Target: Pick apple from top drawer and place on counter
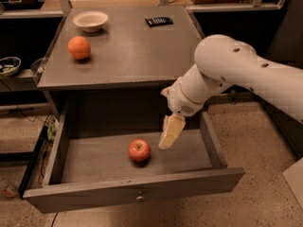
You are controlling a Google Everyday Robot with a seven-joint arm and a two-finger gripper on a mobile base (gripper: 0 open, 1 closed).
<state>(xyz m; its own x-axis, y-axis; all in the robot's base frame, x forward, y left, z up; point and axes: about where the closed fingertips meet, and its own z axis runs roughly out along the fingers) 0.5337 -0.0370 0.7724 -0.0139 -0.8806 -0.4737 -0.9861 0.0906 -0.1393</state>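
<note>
Nearest the camera, the wide shallow grey wooden top drawer [94,193] stands pulled fully out of the cabinet, its flat front panel carrying a small metal knob [140,196] at the centre. On the drawer's floor, a little right of the middle, lies the small round red apple [139,150] with yellowish patches, its stem dimple turned up. Just to the apple's right and apart from it, the cream-coloured two-finger gripper [165,144] hangs tip-down inside the drawer, tilted slightly towards the fruit and holding nothing; whether it is open or closed cannot be told from this angle. Above it, the bulky white robot arm [227,70] reaches in from the right, over the drawer's right wall. Behind the drawer, the flat square grey matte counter [128,51] forms the cabinet's top. On its left side sits a plain round orange fruit [79,47], with a shallow cream bowl [91,20] behind it near the far edge. A small flat black object [158,21] lies at the far right of the counter.
</note>
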